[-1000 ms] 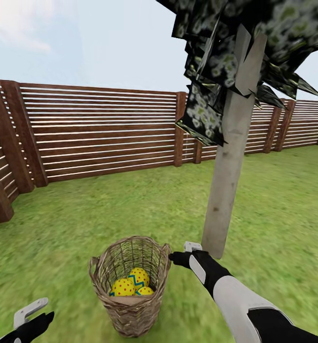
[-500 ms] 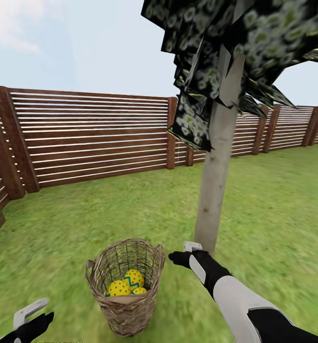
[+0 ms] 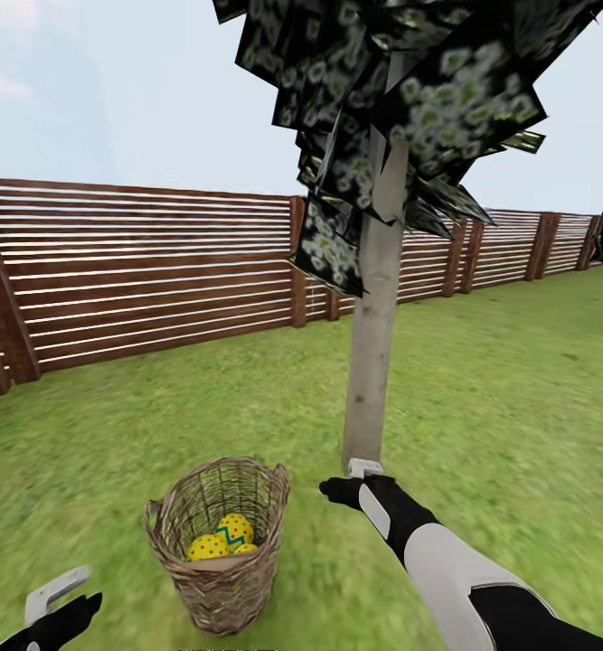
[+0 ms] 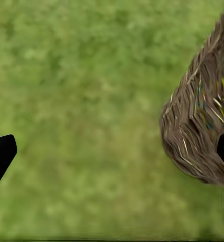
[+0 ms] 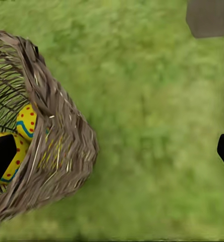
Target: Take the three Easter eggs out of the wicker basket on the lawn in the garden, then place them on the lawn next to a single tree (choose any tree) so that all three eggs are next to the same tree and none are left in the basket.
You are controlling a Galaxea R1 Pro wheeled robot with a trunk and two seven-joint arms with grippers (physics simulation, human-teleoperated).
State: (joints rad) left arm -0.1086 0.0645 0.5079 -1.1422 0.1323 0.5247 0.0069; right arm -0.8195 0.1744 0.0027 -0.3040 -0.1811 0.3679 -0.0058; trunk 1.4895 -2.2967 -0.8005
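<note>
A: Why was the wicker basket (image 3: pixel 218 542) taken as landmark?

B: It stood on the lawn (image 3: pixel 500 398) just before the tree (image 3: pixel 371 362); a short carry was judged to suffice.

A: And the Easter eggs (image 3: pixel 220 539)?

B: All were seen inside it, none lifted.

A: The claws?

B: The right claw (image 3: pixel 351 479) was held beside the rim, the left claw (image 3: pixel 61 601) lower, apart. Both were seen spread, nothing gripped.
</note>
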